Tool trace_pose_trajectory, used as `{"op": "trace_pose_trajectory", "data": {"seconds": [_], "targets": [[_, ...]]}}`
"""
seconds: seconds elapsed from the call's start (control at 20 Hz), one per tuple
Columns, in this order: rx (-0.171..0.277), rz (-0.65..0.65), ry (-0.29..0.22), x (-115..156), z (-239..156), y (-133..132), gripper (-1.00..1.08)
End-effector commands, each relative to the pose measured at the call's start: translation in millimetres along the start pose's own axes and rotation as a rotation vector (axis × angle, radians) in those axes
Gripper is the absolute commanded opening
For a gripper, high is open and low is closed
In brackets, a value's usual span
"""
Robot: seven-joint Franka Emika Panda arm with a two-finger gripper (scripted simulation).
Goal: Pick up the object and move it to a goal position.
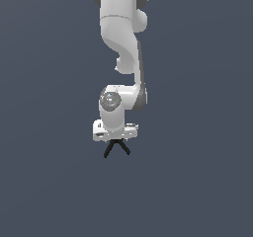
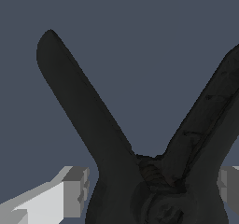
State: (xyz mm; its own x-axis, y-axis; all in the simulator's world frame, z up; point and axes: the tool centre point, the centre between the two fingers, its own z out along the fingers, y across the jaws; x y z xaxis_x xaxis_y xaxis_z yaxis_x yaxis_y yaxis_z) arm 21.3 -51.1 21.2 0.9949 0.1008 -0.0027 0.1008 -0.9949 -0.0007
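One white arm [image 1: 121, 58] in shot, carrying one gripper [image 1: 116, 138]. One black clamp [image 1: 116, 147] with two splayed legs. That's the count.

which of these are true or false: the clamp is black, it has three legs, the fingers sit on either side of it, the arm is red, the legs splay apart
1. The clamp is black. True.
2. It has three legs. False: two legs show in both views.
3. The fingers of the gripper sit on either side of the clamp's joint. True, per the wrist view.
4. The arm is red. False: it is white with grey parts.
5. The legs splay apart. True.
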Motion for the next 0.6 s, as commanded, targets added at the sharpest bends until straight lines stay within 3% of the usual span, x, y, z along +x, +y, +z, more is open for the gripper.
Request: {"op": "trace_pose_trajectory", "data": {"seconds": [0.0,0.55], "targets": [[-0.001,0.001,0.002,0,-6,4,-1.00],[-0.001,0.001,0.002,-7,-79,48,-1.00]]}}
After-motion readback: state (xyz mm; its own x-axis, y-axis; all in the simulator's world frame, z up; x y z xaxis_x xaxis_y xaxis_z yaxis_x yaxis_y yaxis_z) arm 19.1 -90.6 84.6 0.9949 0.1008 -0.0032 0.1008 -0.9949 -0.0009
